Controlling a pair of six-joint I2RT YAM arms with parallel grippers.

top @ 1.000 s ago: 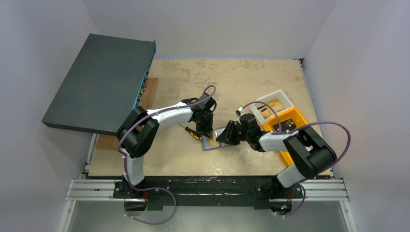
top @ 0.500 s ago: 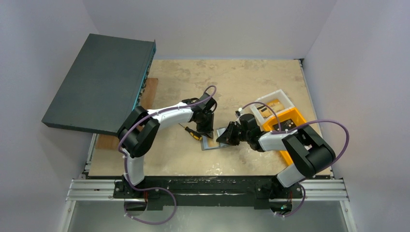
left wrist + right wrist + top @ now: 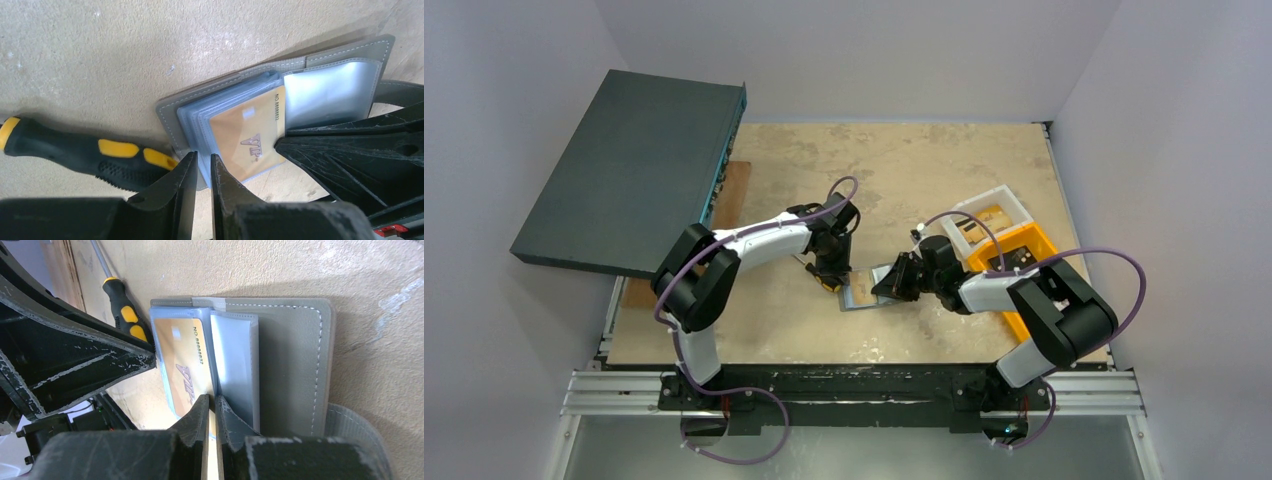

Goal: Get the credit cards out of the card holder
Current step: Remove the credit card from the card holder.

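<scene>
The grey card holder (image 3: 861, 296) lies open on the table, with pale blue-grey sleeves inside (image 3: 330, 85) (image 3: 295, 355). A gold card (image 3: 250, 135) (image 3: 182, 360) sits in the left sleeve. My left gripper (image 3: 832, 276) (image 3: 202, 162) is shut, with its tips at the holder's left corner and nothing visibly held. My right gripper (image 3: 887, 285) (image 3: 215, 402) is shut on the sleeve edge at the holder's fold, beside the gold card. Each gripper's black fingers show in the other's wrist view.
A black and yellow screwdriver (image 3: 100, 155) (image 3: 125, 315) lies just left of the holder. A large dark flat box (image 3: 634, 170) leans at the back left over a wooden board (image 3: 736, 190). An orange bin (image 3: 1036, 243) and a white bin (image 3: 1014, 205) stand at the right.
My left gripper has moved slightly left, to the holder's left corner over the screwdriver. The right gripper and the holder have stayed put.
</scene>
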